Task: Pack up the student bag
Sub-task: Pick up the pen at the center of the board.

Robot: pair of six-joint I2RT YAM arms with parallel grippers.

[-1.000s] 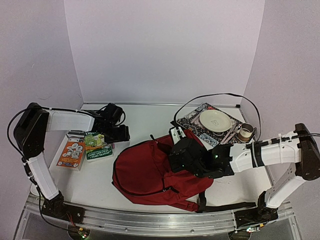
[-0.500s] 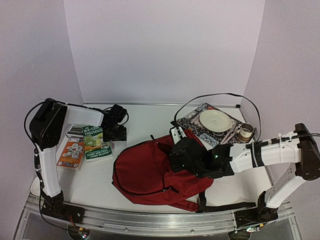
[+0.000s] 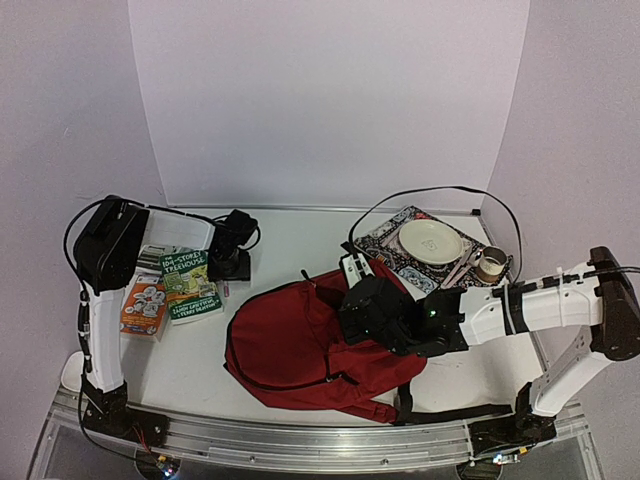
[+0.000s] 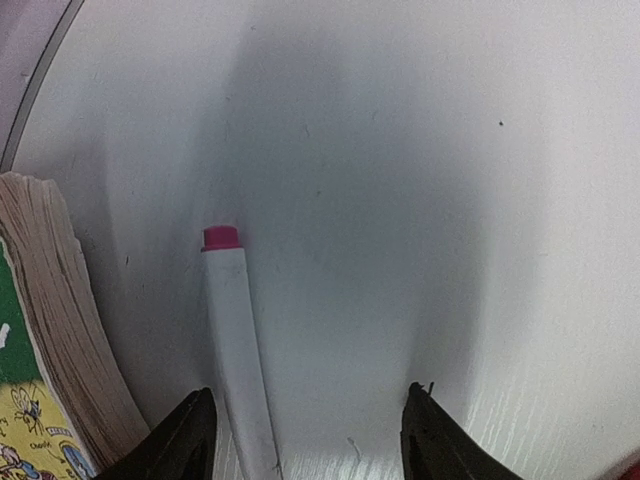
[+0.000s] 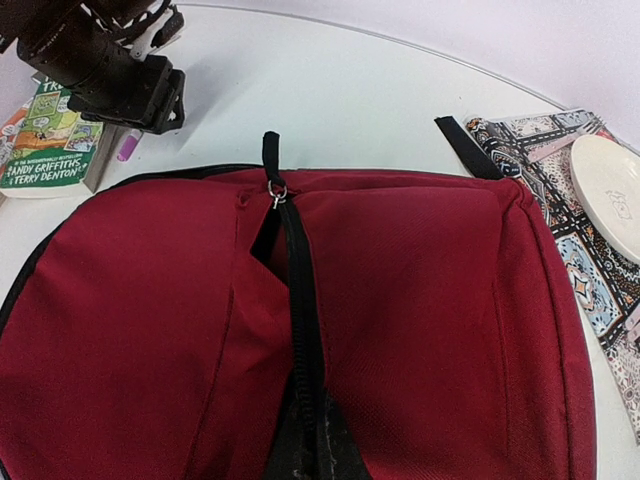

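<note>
The dark red student bag (image 3: pixel 290 345) lies flat at the table's middle front, its black zipper (image 5: pixel 300 300) running down the top. My right gripper (image 3: pixel 372 312) rests on the bag's right part; in the right wrist view its dark fingertips (image 5: pixel 290 455) are closed around the zipper seam at the bottom edge. My left gripper (image 3: pixel 228 276) points down at the table just right of a green book (image 3: pixel 190 285). It is open (image 4: pixel 310 440) and straddles a white marker with a pink cap (image 4: pixel 238 340), which lies close to its left finger.
An orange box (image 3: pixel 145 305) lies left of the green book (image 4: pixel 40 350). A patterned placemat (image 3: pixel 385 248) with a white plate (image 3: pixel 430 240) and a small cup (image 3: pixel 490 265) sits back right. A black cable loops behind the plate.
My left arm has swung its elbow rightward but kept the gripper almost in place beside the book, over the marker. The right arm and bag have not moved.
</note>
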